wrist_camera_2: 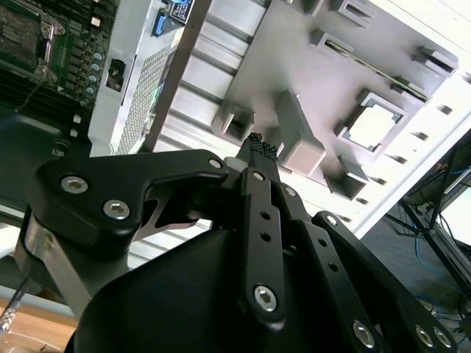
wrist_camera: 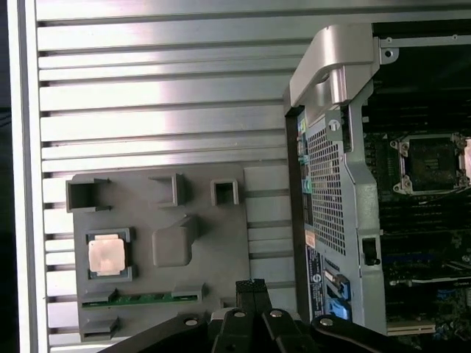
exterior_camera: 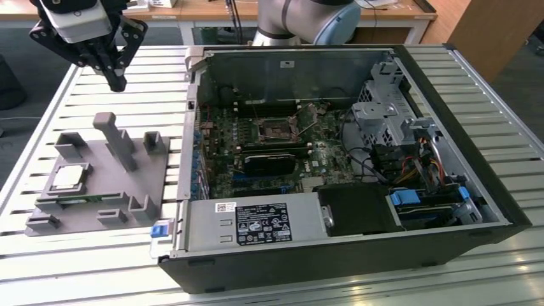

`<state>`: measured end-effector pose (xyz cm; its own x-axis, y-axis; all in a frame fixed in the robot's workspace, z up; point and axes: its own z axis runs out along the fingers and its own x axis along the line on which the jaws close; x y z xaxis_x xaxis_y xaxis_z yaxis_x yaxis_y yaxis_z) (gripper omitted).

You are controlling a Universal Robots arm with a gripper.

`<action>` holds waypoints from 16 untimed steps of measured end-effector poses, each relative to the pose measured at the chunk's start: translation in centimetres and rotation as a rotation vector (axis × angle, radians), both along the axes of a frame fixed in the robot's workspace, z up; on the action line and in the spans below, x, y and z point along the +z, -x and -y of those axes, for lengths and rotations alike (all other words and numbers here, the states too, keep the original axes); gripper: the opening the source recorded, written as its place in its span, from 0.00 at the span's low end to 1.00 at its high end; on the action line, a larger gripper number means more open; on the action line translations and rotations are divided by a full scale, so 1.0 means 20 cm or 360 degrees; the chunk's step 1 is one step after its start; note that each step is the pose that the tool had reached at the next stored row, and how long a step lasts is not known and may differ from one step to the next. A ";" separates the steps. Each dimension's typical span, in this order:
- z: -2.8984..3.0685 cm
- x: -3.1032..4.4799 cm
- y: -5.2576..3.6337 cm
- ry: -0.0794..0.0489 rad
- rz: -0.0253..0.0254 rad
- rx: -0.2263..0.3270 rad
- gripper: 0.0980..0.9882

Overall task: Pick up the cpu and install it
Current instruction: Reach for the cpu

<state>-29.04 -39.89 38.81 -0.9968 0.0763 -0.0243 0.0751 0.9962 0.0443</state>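
Cpu (wrist_camera: pixel 107 255), small shiny square, in grey tray (wrist_camera: pixel 221 250)

One cpu (wrist_camera: pixel 107 255), one socket (wrist_camera: pixel 430 163), one fixture (wrist_camera: pixel 221 246)

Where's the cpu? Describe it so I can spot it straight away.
Find the open case; to the exterior view's left of it lies a grey tray. The cpu sits in a square pocket of that tray, beside the long green memory stick. It is the one flat, shiny metal square there.
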 end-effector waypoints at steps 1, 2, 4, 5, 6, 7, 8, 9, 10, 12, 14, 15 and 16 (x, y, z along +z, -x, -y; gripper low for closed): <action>0.000 0.000 0.003 0.0000 0.00001 0.0000 0.01; 0.000 0.000 0.007 0.0000 0.00001 0.0000 0.01; 0.000 -0.001 0.014 0.0000 0.00001 0.0000 0.01; 0.000 -0.001 0.018 0.0000 0.00002 0.0000 0.01; 0.000 -0.001 0.022 0.0000 0.00001 0.0000 0.01; 0.000 -0.001 0.025 0.0000 0.00001 0.0000 0.01; 0.000 -0.001 0.028 0.0000 0.00000 0.0000 0.01; 0.000 -0.002 0.031 0.0000 0.00000 0.0000 0.01; 0.000 -0.002 0.034 0.0000 0.00000 0.0000 0.01; 0.000 -0.002 0.041 0.0000 -0.00001 0.0000 0.01; 0.000 -0.003 0.049 0.0000 -0.00002 0.0000 0.01; 0.000 -0.003 0.052 0.0000 -0.00001 0.0000 0.01; 0.000 -0.003 0.055 0.0000 -0.00003 0.0000 0.01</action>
